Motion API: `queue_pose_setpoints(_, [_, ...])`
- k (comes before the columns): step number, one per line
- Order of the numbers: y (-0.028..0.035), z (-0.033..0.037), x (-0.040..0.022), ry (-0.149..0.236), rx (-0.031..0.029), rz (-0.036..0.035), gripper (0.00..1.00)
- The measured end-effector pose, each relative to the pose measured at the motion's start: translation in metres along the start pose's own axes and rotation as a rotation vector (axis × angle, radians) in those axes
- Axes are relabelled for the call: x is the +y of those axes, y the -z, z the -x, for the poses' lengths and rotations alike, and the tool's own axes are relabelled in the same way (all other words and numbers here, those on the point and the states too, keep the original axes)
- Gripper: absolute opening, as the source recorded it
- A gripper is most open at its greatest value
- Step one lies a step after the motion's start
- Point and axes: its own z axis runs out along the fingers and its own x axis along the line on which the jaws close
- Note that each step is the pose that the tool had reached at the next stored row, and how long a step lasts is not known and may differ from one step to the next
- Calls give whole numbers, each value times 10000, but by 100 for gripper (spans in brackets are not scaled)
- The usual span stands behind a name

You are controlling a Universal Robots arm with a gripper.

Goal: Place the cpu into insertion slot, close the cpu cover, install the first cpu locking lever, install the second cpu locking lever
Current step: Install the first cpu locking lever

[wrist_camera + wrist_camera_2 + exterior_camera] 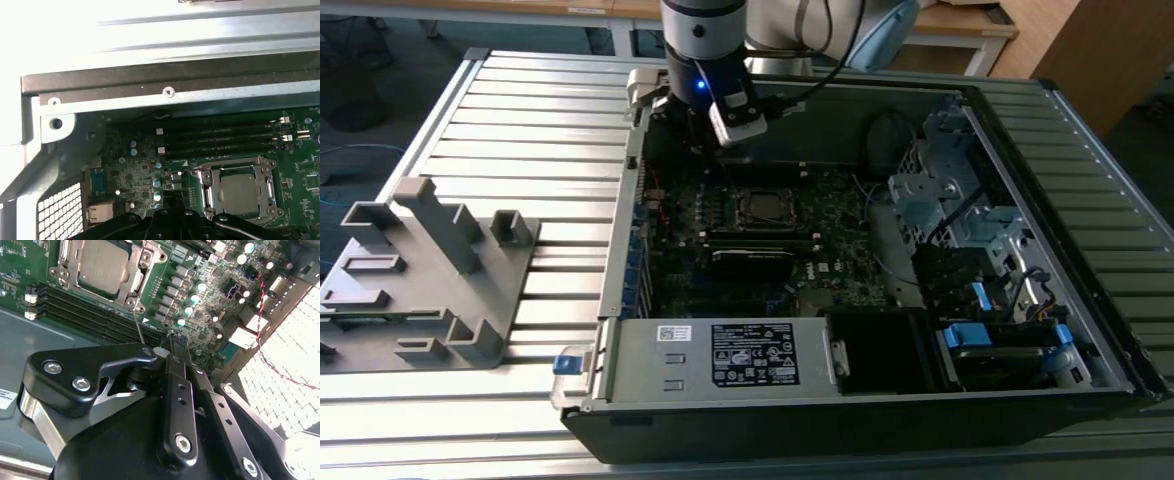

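We log the cpu (102,265) seated in its socket on the motherboard (210,310), with the cpu cover (136,285) flat around it. The gripper (167,340) hangs near the socket, fingers pinched together. A thin lever (138,325) slants toward its tip.

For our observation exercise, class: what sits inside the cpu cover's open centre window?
The cpu shows through the cpu cover, its silvery top filling the window. Its edges and the socket beneath are covered.

I work in a robotics lab or workshop: a slatted aluminium table (520,110) carries an opened computer case (854,432) and a grey fixture (427,270), and wooden desks (961,25) stand far behind.
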Motion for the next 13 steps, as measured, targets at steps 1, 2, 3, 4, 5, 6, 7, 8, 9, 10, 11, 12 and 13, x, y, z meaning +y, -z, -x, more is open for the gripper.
queue_pose_setpoints(1, [-2, -11, -2, 0, 0, 2, 11])
queue_pose_setpoints(2, [-4, -19, -2, 0, 0, 9, 11])
queue_pose_setpoints(3, [-6, -24, -4, -1, 9, 68, 11])
queue_pose_setpoints(4, [-7, -26, -5, -5, 26, 223, 11])
queue_pose_setpoints(5, [-8, -27, -5, -11, 39, 360, 11])
queue_pose_setpoints(6, [-8, -29, -6, -13, 49, 443, 11])
queue_pose_setpoints(7, [-8, -30, -6, -15, 53, 481, 11])
queue_pose_setpoints(8, [-10, -32, -6, -16, 55, 496, 11])
queue_pose_setpoints(9, [-14, -32, -7, -17, 56, 514, 11])
queue_pose_setpoints(10, [-21, -32, -7, -16, 56, 525, 11])
queue_pose_setpoints(11, [-30, -33, -9, -17, 58, 530, 11])
queue_pose_setpoints(12, [-39, -33, -10, -17, 59, 539, 11])
queue_pose_setpoints(13, [-46, -33, -11, -17, 59, 544, 11])
